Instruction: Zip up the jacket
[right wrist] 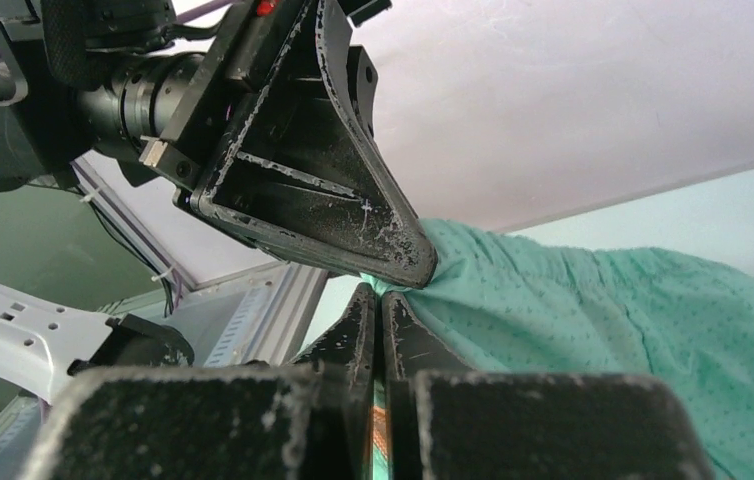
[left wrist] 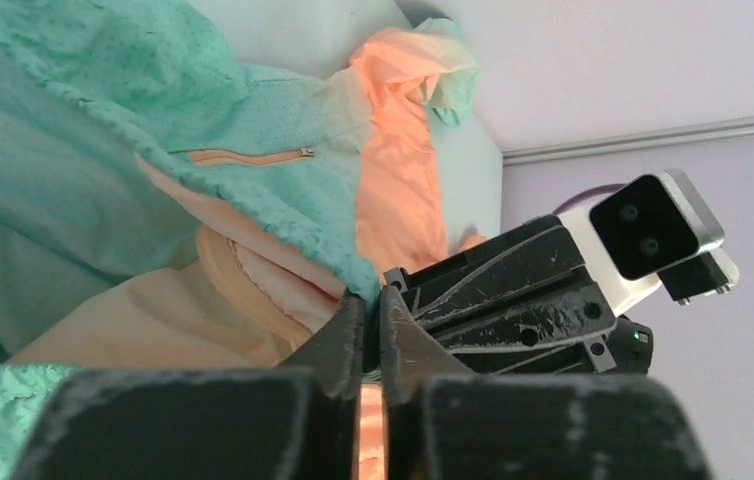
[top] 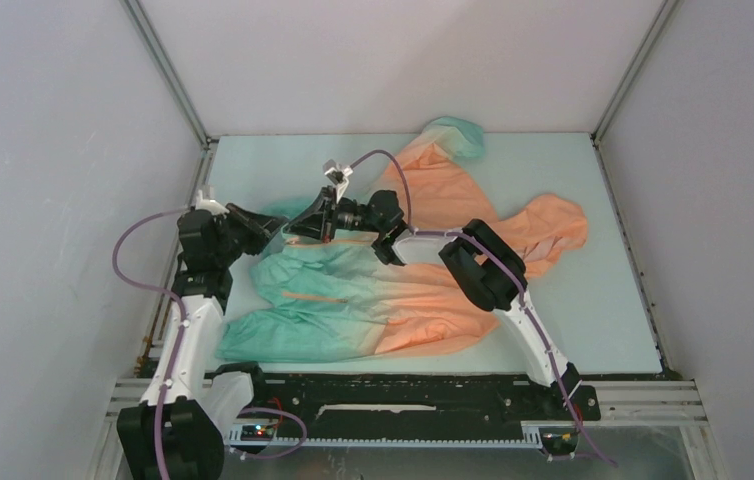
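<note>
Top external view is showing you the jacket lying crumpled on the table, with its green end at the left and its orange end at the right.

At the left, your left gripper is reaching across to the green hem. Its jaws are pressing together and pinching a bit of cloth there. A little orange is peeking out between them in the left wrist view.

Right beside it, almost tip to tip, your right gripper is squeezing shut on the jacket's edge too. A thin orange and green strip is showing between its fingers. I am guessing this is the bottom of the front zip. The slider is hiding from every view, so I cannot tell if it is hooked in.

You are likely getting ready to pull. You should be holding the left grip firm and low, so it is pinning the hem in place. You should be sliding the right gripper slowly along the zip line, toward the orange end at the right. The cloth is thin and bunching up, so you should be going gently, or it may be getting caught in the teeth.
</note>
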